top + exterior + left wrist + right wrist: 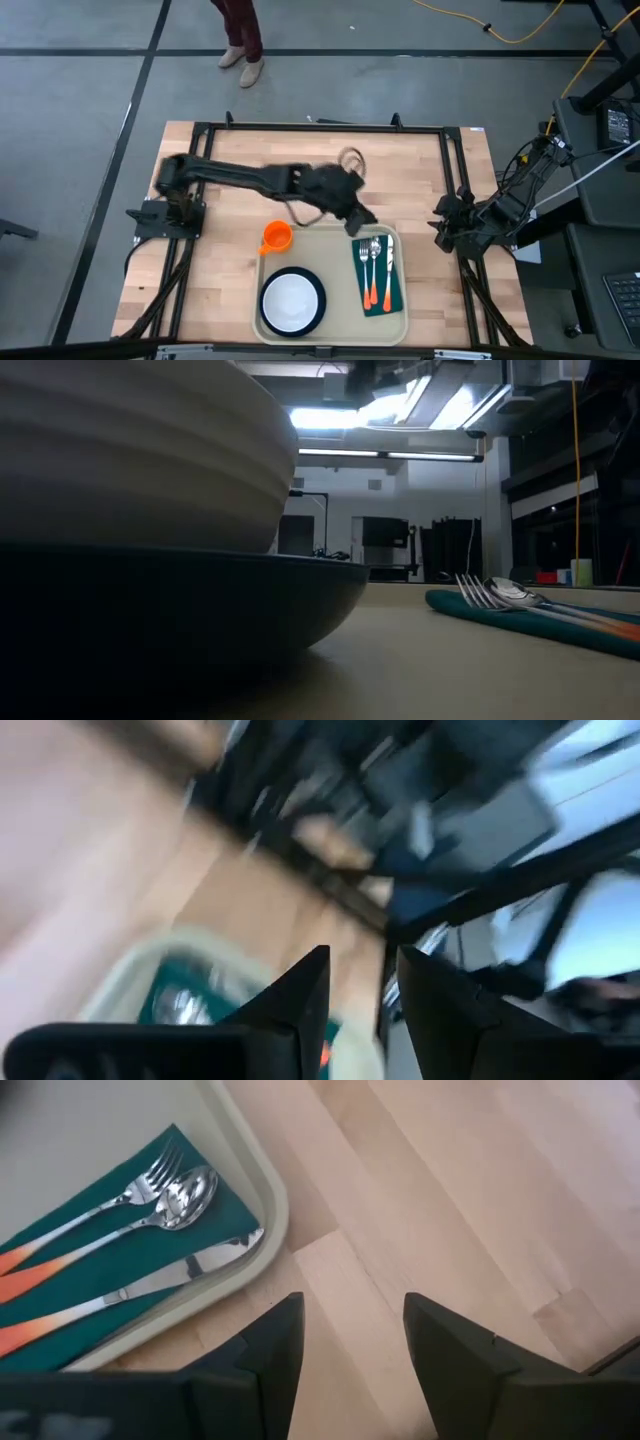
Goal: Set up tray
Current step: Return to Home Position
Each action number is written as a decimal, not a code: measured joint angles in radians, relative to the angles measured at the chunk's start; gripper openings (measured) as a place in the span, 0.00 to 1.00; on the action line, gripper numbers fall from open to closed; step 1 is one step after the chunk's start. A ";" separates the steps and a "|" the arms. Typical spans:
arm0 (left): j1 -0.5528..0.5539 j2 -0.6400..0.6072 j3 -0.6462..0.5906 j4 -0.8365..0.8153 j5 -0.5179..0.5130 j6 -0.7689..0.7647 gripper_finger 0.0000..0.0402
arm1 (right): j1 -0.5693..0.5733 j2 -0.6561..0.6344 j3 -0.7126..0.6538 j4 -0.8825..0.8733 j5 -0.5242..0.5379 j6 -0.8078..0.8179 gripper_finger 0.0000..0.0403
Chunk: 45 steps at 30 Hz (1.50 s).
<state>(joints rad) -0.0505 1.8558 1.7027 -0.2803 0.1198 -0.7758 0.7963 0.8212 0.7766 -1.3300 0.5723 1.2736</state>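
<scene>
Cutlery lies side by side on the green napkin (480,616) at the right end of the tray (340,295): fork (150,1180), spoon (188,1192) and knife (215,1260), all with orange handles. We see the tray resting flat on the wooden table (420,170), between the two arm bases, also carrying an orange cup (277,236) and a white bowl (130,450) set on a dark plate (200,600). Our left gripper (362,222) hangs over the tray's far rim, just beyond the fork's tines, its fingers a little apart and holding nothing. Our right gripper (352,1305) waits at the table's right edge, fingers apart and empty
</scene>
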 joint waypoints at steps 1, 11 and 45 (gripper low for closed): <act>0.000 -0.039 0.000 0.008 -0.012 0.028 0.28 | 0.000 0.000 0.000 0.000 0.008 0.000 0.44; 0.022 -0.350 0.000 0.044 -0.124 0.225 0.28 | 0.000 0.000 0.021 0.004 0.198 0.005 0.44; 0.541 -1.382 -1.314 0.690 0.372 0.267 0.28 | -0.674 -0.311 0.168 0.012 0.517 -0.519 0.38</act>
<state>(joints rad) 0.4908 0.4739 0.3891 0.4097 0.4922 -0.5087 0.1223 0.5100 0.9447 -1.3179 1.0897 0.7542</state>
